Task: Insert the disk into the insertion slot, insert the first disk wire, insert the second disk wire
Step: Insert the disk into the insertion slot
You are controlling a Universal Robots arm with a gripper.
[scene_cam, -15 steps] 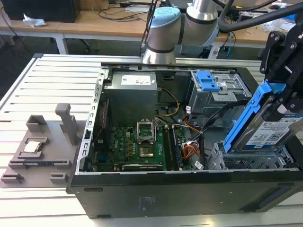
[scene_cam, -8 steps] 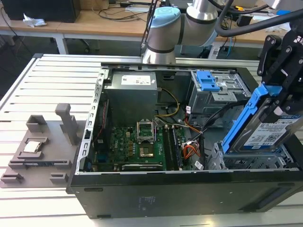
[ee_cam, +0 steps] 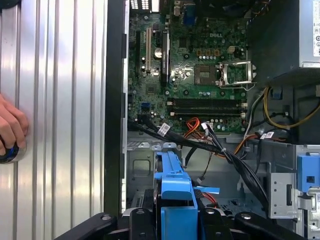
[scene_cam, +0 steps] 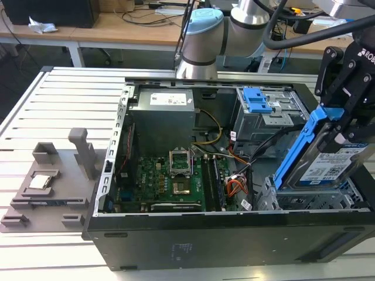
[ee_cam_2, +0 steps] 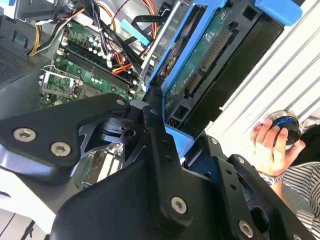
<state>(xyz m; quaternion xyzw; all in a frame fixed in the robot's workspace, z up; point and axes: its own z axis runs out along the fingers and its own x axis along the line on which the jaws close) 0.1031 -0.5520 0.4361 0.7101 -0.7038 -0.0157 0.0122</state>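
I hold the grey metal disk [scene_cam: 325,170] in its bright blue carrier tilted steeply, lower edge at the grey perforated insertion slot [scene_cam: 310,201].

White letters stand on the black body of my tool [scene_cam: 341,124], cut off at the picture's edge. The disk [scene_cam: 328,168] carries a white label with a blue band, fine printed lines and square codes; I cannot read them. The power supply [scene_cam: 161,120] bears a white printed label, the motherboard [ee_cam: 190,65] white lettering, the wire tags [ee_cam: 164,129] small print.
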